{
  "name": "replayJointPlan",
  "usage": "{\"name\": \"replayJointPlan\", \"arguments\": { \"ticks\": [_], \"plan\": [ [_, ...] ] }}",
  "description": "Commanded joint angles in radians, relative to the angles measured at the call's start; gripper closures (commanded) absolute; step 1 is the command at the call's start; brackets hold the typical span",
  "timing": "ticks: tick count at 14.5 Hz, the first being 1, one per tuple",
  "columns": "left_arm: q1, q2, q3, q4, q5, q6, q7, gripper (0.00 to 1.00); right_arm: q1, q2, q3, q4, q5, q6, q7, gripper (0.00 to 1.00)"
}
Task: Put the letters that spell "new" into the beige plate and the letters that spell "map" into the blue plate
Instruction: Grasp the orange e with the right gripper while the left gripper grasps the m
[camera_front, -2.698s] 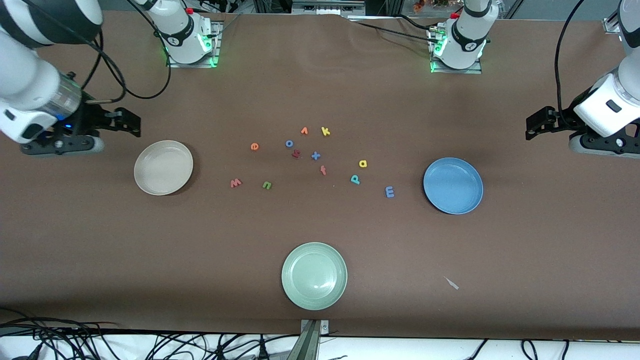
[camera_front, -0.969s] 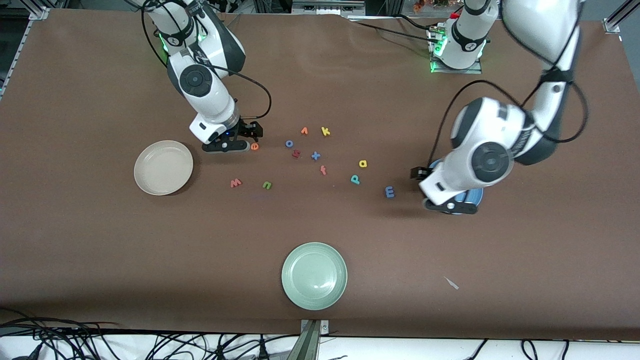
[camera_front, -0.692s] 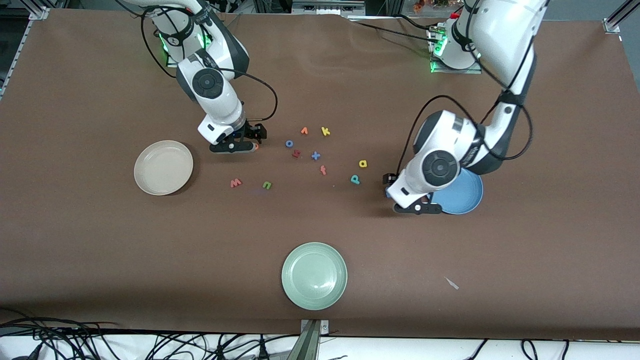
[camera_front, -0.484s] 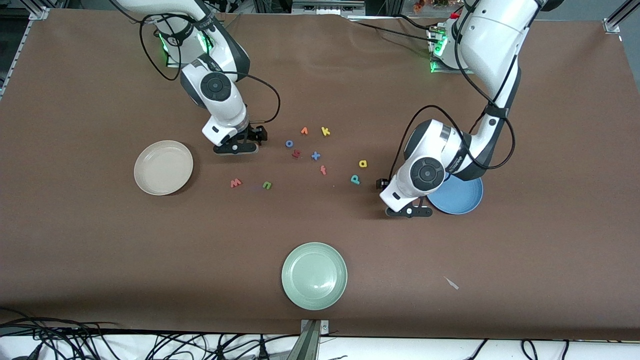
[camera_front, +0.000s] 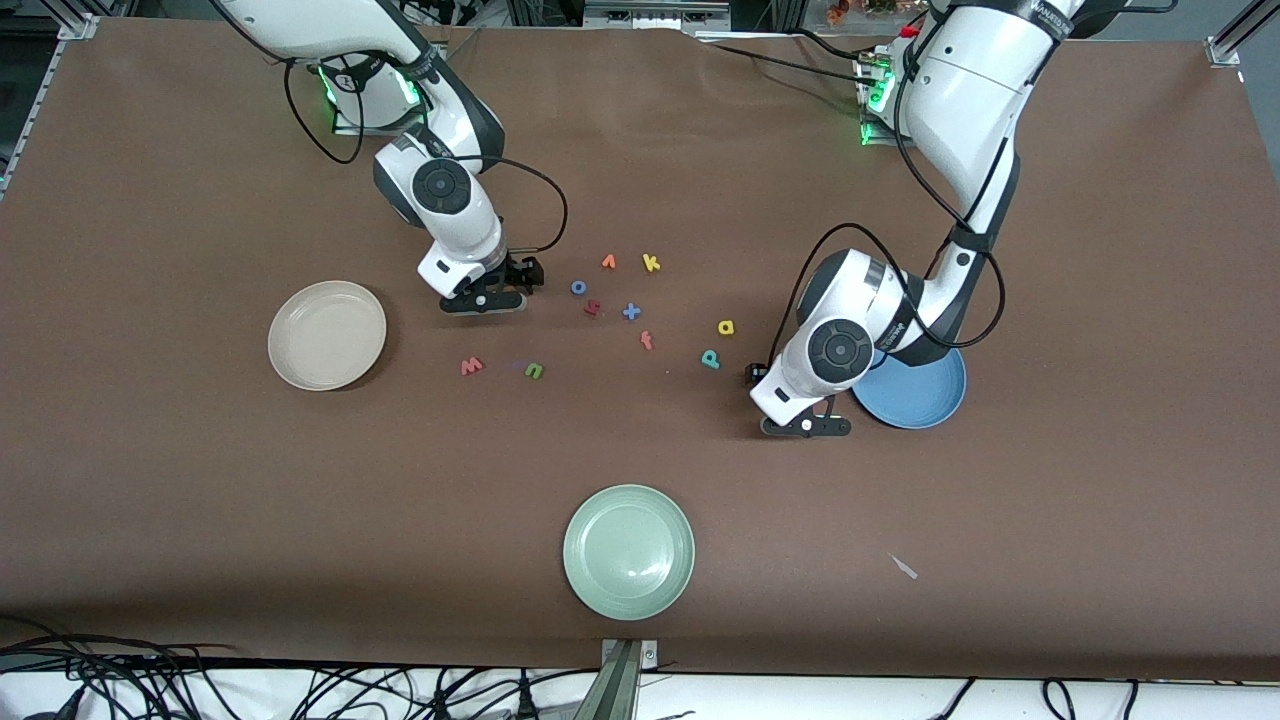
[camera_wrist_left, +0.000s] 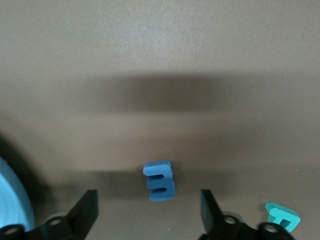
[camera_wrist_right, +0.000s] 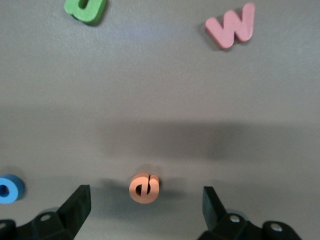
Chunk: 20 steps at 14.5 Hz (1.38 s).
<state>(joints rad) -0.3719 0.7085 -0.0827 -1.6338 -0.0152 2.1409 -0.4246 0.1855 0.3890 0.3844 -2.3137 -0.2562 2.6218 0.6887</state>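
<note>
My right gripper (camera_wrist_right: 146, 197) is down at the table, open, with the orange "e" (camera_wrist_right: 144, 188) between its fingers and gaps on both sides. The green "n" (camera_front: 534, 371) and pinkish "w" (camera_front: 471, 366) lie nearer the front camera, beside the beige plate (camera_front: 327, 335). My left gripper (camera_wrist_left: 149, 200) is also low and open, with the blue "m" (camera_wrist_left: 160, 181) between its fingers, untouched. The teal "p" (camera_front: 710, 358) and yellow "a" (camera_front: 726, 326) lie close by. The blue plate (camera_front: 925, 395) is partly covered by the left arm. In the front view the arms hide "e" and "m".
A cluster of other letters lies mid-table: blue "o" (camera_front: 578, 287), orange "v" (camera_front: 608, 262), yellow "k" (camera_front: 650, 263), a blue cross (camera_front: 631, 311), red "f" (camera_front: 646, 341). A pale green plate (camera_front: 628, 565) sits near the front edge.
Both arms swung in from the table ends. The right gripper settled over the "e"; the left gripper moved in past the blue plate and came down around the "m".
</note>
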Motion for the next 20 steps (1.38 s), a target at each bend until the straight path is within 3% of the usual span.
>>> {"name": "replayJointPlan", "arguments": {
  "ticks": [1,3,8,12,14,16,20],
  "plan": [
    [0.002,0.006,0.009,-0.011,-0.022,0.022,-0.002,0.18,0.003,0.024,0.001,-0.003,-0.025,0.023,0.028,0.08],
    [-0.012,0.015,0.009,-0.011,-0.029,0.052,-0.005,0.18,0.003,0.033,0.001,-0.003,-0.029,0.034,0.026,0.12],
    [-0.001,0.028,0.009,-0.011,-0.031,0.073,0.006,0.18,0.003,0.034,0.001,-0.003,-0.031,0.034,0.025,0.34],
    [0.001,0.029,0.009,-0.011,-0.032,0.076,0.007,0.24,0.003,0.034,0.001,-0.003,-0.031,0.034,0.025,0.43],
    [0.001,0.029,0.009,-0.012,-0.031,0.074,0.007,0.46,0.003,0.036,0.001,-0.003,-0.031,0.034,0.025,0.5],
    [0.001,0.031,0.009,-0.011,-0.031,0.076,0.009,0.57,0.003,0.042,0.001,-0.003,-0.031,0.034,0.026,0.54],
    [0.004,0.035,0.009,-0.011,-0.031,0.067,0.009,0.89,0.003,0.045,0.001,-0.003,-0.031,0.034,0.026,0.61]
  ]
}}
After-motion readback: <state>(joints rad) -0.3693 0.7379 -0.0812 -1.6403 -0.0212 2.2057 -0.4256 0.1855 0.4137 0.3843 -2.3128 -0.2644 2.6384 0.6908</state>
